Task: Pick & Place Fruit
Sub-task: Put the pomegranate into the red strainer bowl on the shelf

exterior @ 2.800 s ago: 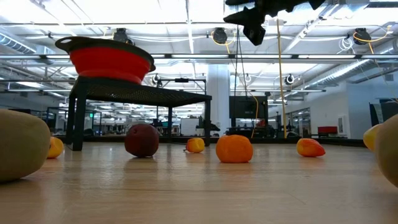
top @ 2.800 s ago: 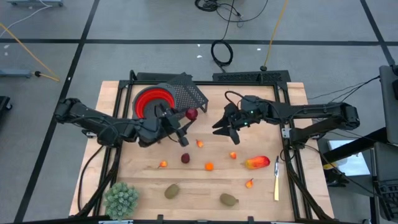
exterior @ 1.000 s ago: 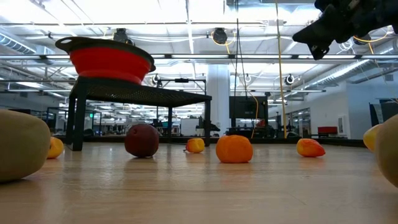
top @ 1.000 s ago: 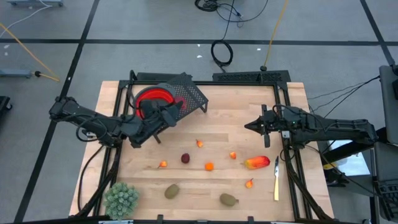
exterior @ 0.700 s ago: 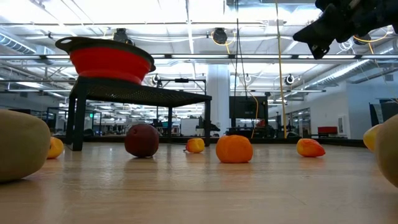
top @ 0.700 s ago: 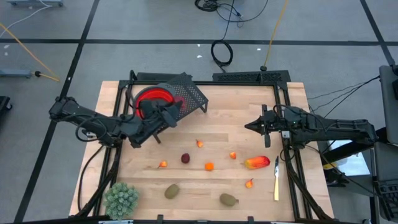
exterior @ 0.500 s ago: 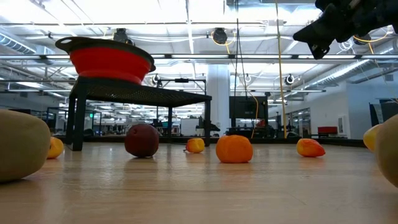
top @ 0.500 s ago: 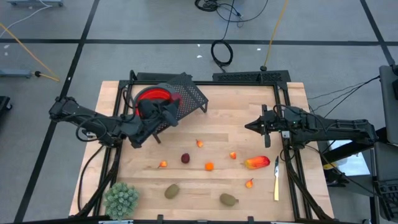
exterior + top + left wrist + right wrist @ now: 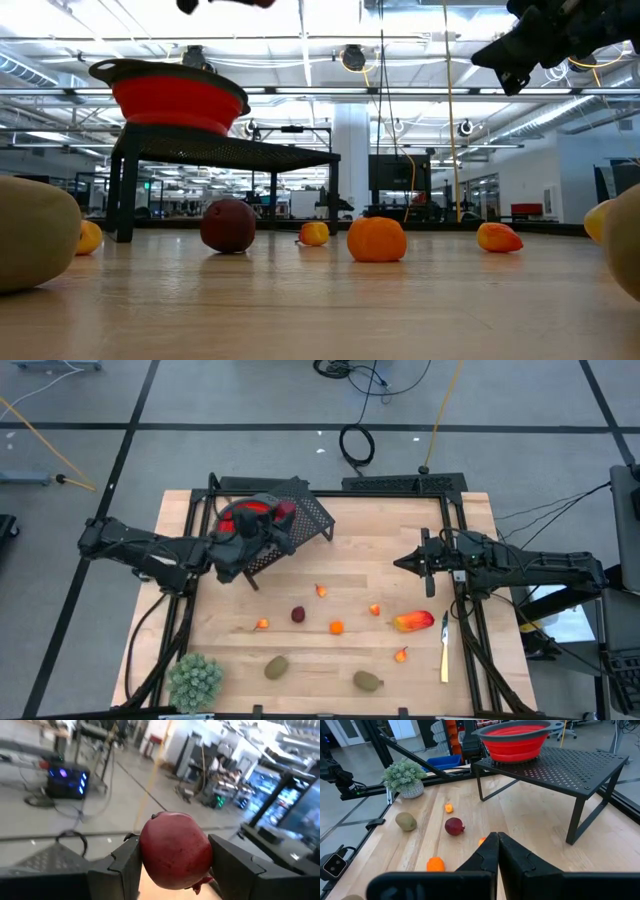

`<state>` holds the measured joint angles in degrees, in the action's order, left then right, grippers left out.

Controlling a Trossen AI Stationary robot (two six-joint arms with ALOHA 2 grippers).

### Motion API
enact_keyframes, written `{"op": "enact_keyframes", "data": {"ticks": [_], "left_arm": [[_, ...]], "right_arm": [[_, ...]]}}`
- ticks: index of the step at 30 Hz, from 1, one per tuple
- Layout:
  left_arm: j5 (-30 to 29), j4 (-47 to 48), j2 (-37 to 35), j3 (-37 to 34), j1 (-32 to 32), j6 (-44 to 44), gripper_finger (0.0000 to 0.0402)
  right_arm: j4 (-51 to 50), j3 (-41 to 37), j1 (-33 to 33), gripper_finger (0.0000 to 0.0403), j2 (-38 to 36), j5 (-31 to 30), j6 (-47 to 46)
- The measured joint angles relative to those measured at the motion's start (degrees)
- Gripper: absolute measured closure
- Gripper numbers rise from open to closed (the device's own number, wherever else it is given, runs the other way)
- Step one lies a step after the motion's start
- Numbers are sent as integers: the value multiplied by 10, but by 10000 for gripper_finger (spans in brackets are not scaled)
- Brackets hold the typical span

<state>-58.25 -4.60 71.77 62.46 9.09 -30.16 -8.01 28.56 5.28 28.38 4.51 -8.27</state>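
Your left claw (image 9: 172,862) grips a dark red fruit (image 9: 175,850) above the bowl (image 9: 243,516).
The bowl is mostly hidden beneath it; your right claw (image 9: 400,563) is pressed together.

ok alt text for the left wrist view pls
The left hand grips a dark red ball of toy fruit between its two dark fingers, filling the middle of the picture. Behind it lies a blurred room with grey floor, cables and equipment.

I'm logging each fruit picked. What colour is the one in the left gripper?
Dark red: a round fruit clamped in the left gripper, best seen in the left wrist view.
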Motion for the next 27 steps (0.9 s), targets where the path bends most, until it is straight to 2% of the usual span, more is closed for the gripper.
{"op": "enact_keyframes", "data": {"ticks": [7,13,17,27], "left_arm": [[118,94,-4,0,-73,-51,204],[189,194,-32,0,-133,-83,204],[233,272,-53,-1,-171,-97,204],[314,400,-79,3,-247,-95,204]], "right_arm": [[0,0,0,403,0,0,0],[0,0,0,403,0,0,0],[0,0,0,403,0,0,0],[-2,0,0,403,0,0,0]]}}
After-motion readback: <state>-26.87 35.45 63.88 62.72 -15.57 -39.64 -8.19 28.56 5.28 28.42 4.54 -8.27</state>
